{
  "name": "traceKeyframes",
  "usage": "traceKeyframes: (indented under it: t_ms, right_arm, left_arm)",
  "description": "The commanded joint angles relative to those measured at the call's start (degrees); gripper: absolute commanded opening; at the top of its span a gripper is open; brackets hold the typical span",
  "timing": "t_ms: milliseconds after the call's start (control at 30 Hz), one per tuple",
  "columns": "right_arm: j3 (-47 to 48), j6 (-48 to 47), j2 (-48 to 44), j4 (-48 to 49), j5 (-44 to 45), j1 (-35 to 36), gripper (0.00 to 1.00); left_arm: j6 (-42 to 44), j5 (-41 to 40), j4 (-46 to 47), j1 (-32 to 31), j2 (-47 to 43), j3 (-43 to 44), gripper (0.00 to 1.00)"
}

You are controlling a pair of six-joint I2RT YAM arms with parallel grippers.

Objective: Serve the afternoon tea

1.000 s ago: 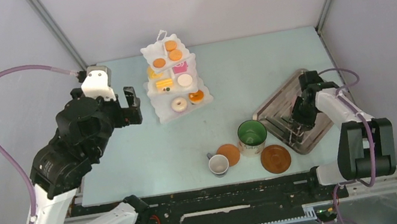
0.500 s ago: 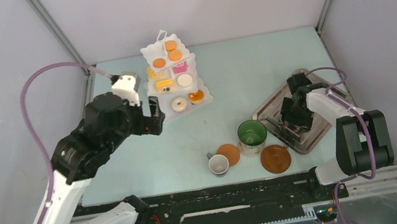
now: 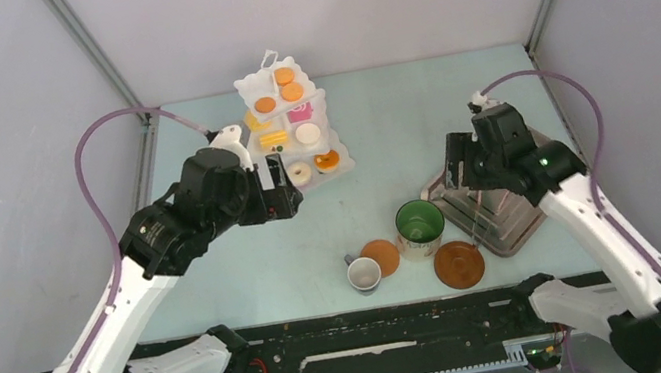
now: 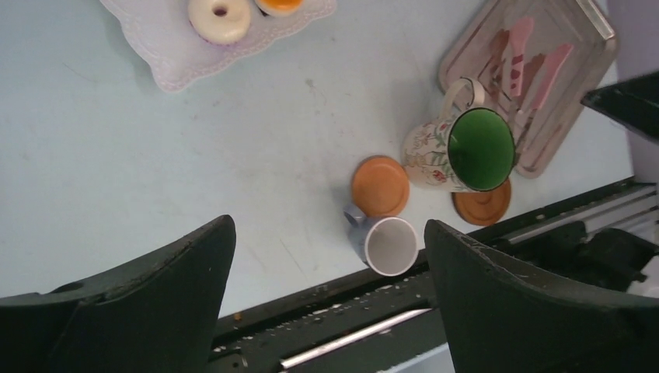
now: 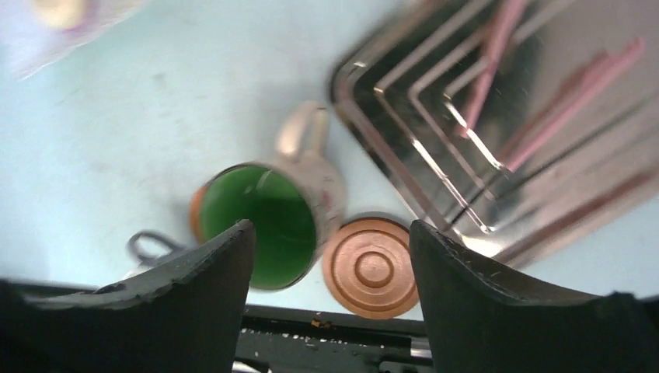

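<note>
The right pincer [image 5: 330,241] stands wide and empty above the green-lined mug [image 5: 260,214], just beside a brown saucer [image 5: 374,266]. I would come down straight and grip the mug's wall. The left pincer [image 4: 326,233], also wide, hangs near the stand [image 4: 179,66].

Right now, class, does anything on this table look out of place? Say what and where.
The white cup stands on the bare table beside a brown saucer, not on it; the second saucer is empty too. Nothing looks spilled or broken.
</note>
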Motion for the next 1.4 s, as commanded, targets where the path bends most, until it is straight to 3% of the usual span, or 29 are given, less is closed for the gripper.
traceKeyframes:
  t_ms: [0,133,267,367,600,800,900,1033,1167,1367]
  right_arm:
    - [4.98,-4.26,-5.74,-0.97,0.71,10.15,0.72]
    - [5.48,-6.22,-4.78,4.11,-3.5,19.97,0.58]
    - [6.34,-7.74,1.43,4.44,-3.76,28.19,0.39]
    - [6.67,-8.86,6.1,4.7,-2.23,32.61,0.31]
    - [6.8,-11.45,17.75,7.86,-0.16,37.19,0.3]
    - [6.97,-10.58,26.57,10.78,2.69,37.33,0.4]
    - [8.58,-9.85,31.09,11.18,5.66,37.3,0.41]
    - [9.65,-8.97,35.7,12.8,7.41,36.86,0.36]
    - [9.63,-8.12,38.78,15.36,5.94,36.3,0.25]
    - [9.6,-8.45,41.14,15.73,4.58,37.18,0.17]
  left_arm:
    - [-10.08,1.86,-0.79,-0.21,-0.32,-1.21,0.98]
    - [-16.5,0.22,-1.46,-0.23,-4.56,-4.71,0.98]
    - [-20.63,1.42,-0.06,-0.19,-7.69,-7.96,0.98]
    - [-22.2,1.55,0.24,-0.23,-9.2,-9.15,0.98]
    - [-21.33,-0.47,-1.38,-0.19,-10.45,-7.1,0.98]
    - [-14.62,-3.72,-6.57,-0.12,-5.71,2.37,0.98]
    - [-10.59,-5.46,-9.45,-0.13,-2.71,7.98,0.98]
    - [-6.27,-7.36,-11.99,-0.1,1.04,15.3,0.98]
    - [-2.37,-8.67,-11.94,-0.07,3.31,19.13,0.98]
    - [3.28,-8.94,-12.43,-0.03,7.73,23.7,0.98]
